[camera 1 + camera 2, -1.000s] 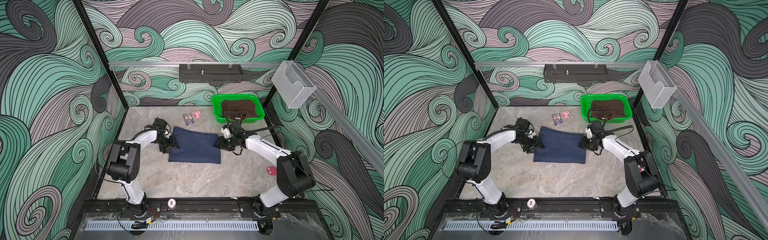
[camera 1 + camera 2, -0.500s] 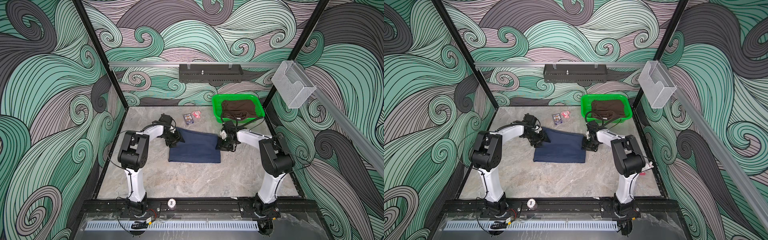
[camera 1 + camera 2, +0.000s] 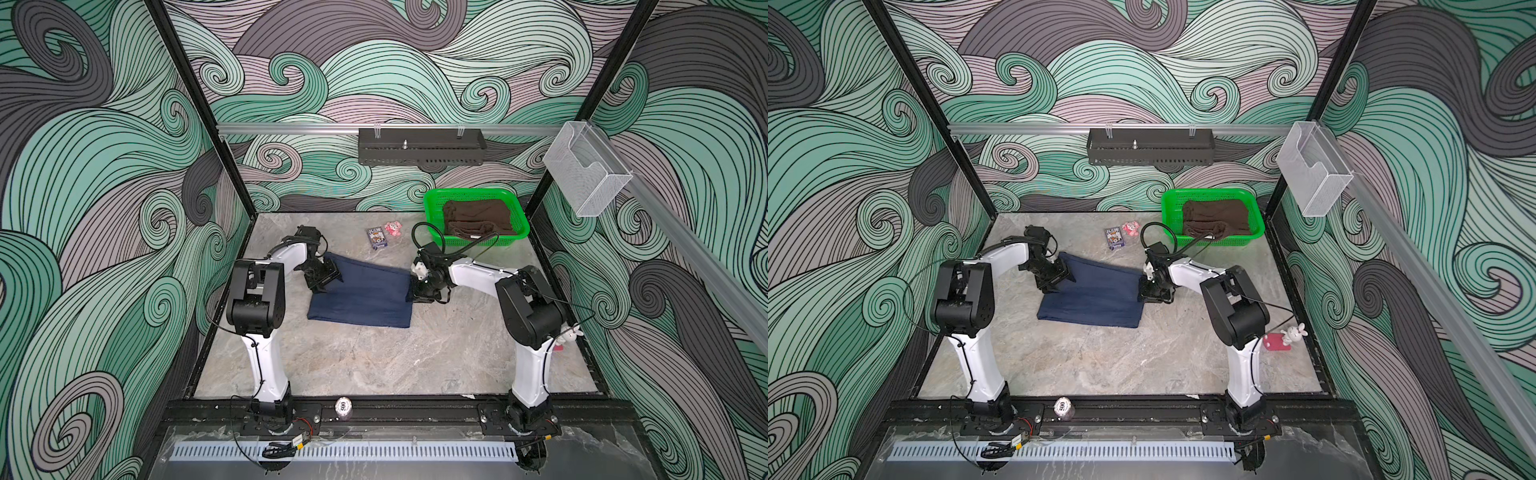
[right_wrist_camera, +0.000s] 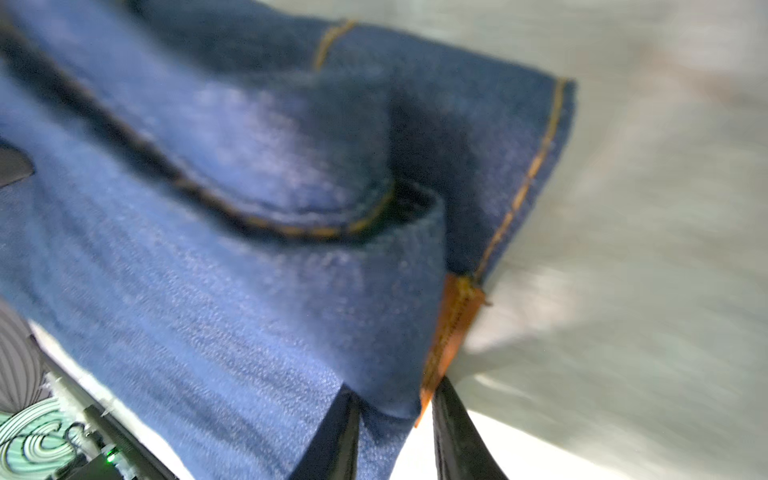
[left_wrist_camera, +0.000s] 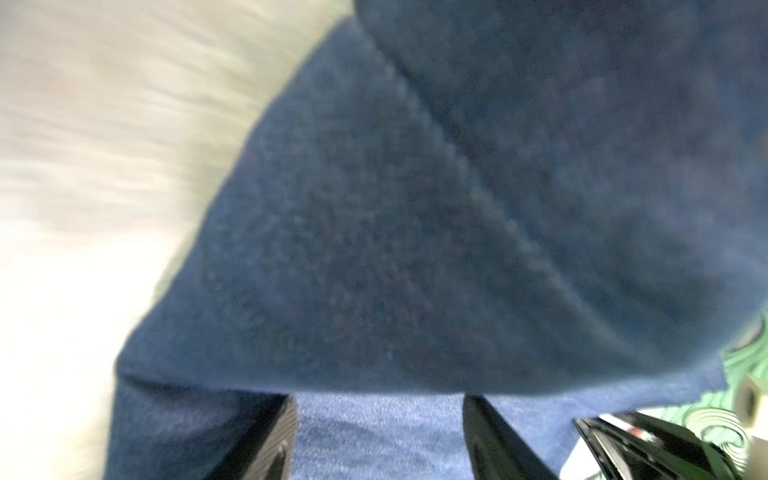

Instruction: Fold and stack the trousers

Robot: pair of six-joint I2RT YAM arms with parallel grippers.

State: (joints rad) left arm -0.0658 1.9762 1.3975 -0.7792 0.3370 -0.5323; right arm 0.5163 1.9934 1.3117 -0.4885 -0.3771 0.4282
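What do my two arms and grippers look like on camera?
They match. The left arm and right arm have white links, bulky black joints and black bases. The left gripper and right gripper are black, with slim ribbed fingers. A thick black cable loops off the right wrist, and thin black wires run along the left arm. No markings show.

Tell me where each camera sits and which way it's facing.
Both top views: high at the front, looking down and back at the table, trousers and green basket; left arm and right arm show whole.
Left wrist: on the left arm, facing along the left gripper onto denim; its black fingers show.
Right wrist: on the right arm, facing the brown patch corner pinched by the right gripper.
Shared: all show the trousers.
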